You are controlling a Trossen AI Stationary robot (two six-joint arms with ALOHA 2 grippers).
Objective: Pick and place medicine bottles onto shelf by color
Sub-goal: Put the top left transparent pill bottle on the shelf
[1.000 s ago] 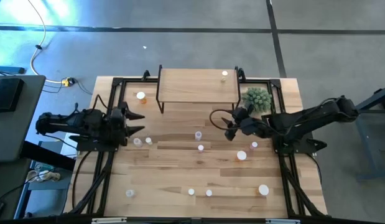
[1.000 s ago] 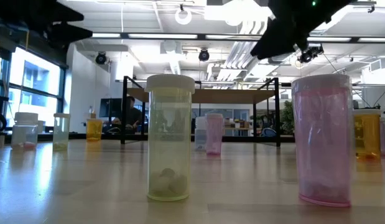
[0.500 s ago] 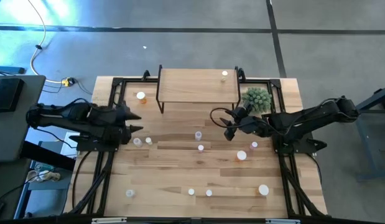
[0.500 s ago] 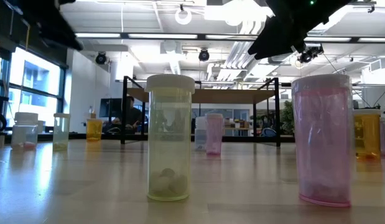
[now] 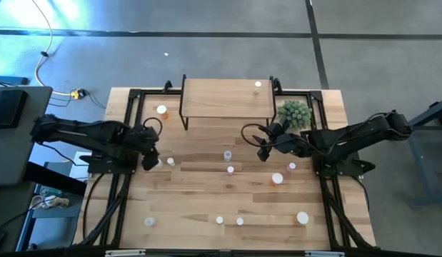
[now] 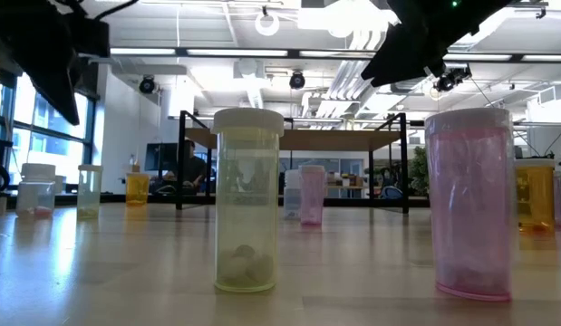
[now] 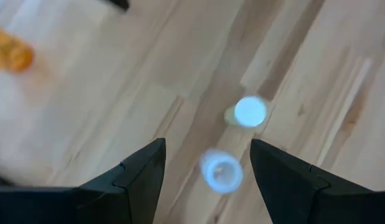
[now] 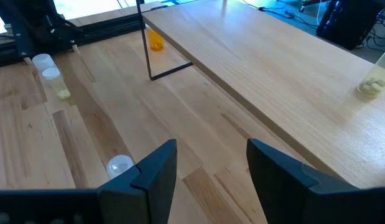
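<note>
Small white-capped medicine bottles stand scattered on the wooden table. Two of them, a clear bottle (image 7: 220, 171) and a pale yellow-green bottle (image 7: 248, 113), stand at the table's left. My left gripper (image 5: 152, 155) hangs open above them, pointing steeply down, and the clear bottle shows below the gap between its fingers (image 7: 208, 144). The shelf (image 5: 228, 98) stands at the far middle on thin black legs, with one pale bottle (image 5: 258, 86) on its right end. My right gripper (image 5: 260, 145) hovers open in front of the shelf's right end (image 8: 212, 144), touching nothing.
An orange bottle (image 5: 161, 111) stands left of the shelf. Other bottles stand mid-table (image 5: 227, 154) (image 5: 230, 169), at the right (image 5: 277, 178) (image 5: 292, 166) and along the near edge (image 5: 302, 218) (image 5: 149, 222). A green spiky plant (image 5: 295, 113) sits right of the shelf.
My left gripper has tipped from nearly level to pointing steeply down and has come over the two bottles at the table's left. Its fingers stay open. My right gripper has kept still.
</note>
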